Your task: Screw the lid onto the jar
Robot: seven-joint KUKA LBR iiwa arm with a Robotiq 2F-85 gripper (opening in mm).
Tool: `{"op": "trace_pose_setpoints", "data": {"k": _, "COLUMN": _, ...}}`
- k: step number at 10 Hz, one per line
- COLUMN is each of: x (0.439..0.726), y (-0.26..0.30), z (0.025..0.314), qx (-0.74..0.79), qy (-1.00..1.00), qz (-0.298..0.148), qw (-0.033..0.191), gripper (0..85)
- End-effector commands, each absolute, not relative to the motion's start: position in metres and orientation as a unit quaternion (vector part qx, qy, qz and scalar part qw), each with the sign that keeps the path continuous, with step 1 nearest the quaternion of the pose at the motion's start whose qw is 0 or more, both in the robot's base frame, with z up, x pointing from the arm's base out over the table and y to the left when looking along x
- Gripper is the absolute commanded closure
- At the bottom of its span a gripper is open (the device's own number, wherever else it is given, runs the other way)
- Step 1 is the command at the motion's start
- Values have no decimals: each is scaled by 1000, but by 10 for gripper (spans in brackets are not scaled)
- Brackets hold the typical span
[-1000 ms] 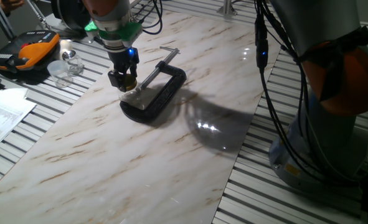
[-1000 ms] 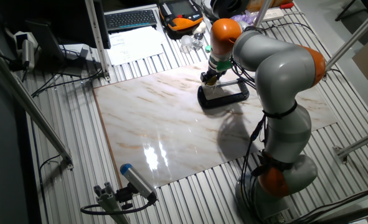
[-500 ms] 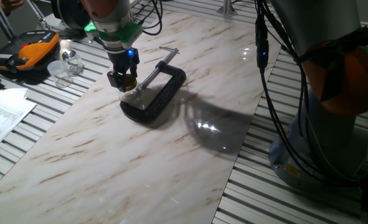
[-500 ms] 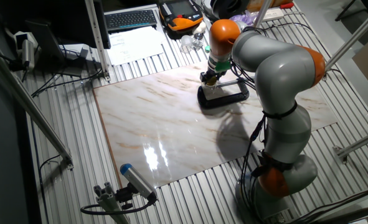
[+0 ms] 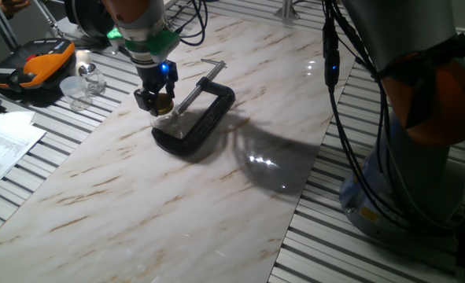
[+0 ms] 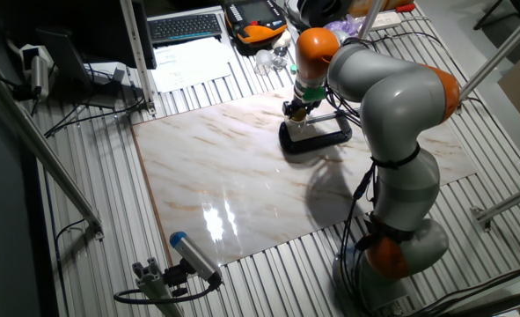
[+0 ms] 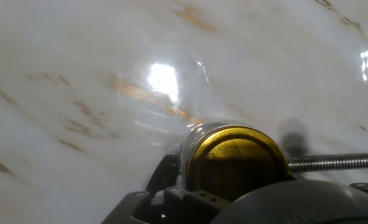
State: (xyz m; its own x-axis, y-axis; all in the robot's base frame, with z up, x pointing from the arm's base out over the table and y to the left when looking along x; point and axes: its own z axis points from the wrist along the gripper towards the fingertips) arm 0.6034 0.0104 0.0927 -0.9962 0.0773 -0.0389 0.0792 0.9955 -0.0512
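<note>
My gripper (image 5: 160, 105) points down and is shut on the gold-yellow lid (image 5: 164, 104). It holds the lid on top of the small clear glass jar (image 5: 171, 123), which is held in the black C-clamp (image 5: 203, 117) on the marble board. In the hand view the lid (image 7: 233, 162) fills the lower middle, with the clamp's screw (image 7: 336, 162) running off to its right; the jar below it is mostly hidden. In the other fixed view the gripper (image 6: 299, 113) stands over the clamp (image 6: 319, 136).
An orange-black case (image 5: 31, 63) and clear plastic containers (image 5: 83, 82) lie at the far left on the slatted table. Papers (image 5: 4, 145) lie at the left edge. The arm's base and cables (image 5: 421, 157) stand on the right. A keyboard (image 6: 185, 26) lies behind the board.
The hand has turned slightly about its own axis on the jar. The clamp and the jar have not moved.
</note>
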Motion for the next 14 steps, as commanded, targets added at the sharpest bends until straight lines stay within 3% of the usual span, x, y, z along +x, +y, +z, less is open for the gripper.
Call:
{"op": "trace_pose_setpoints", "data": {"k": 1, "x": 604, "y": 10, "z": 93, "qx": 46, "qy": 998, "qz": -27, "qw": 19, "gripper": 680}}
{"op": "trace_pose_setpoints", "data": {"k": 14, "x": 603, "y": 10, "z": 94, "qx": 126, "qy": 991, "qz": -34, "qw": 15, "gripper": 680}}
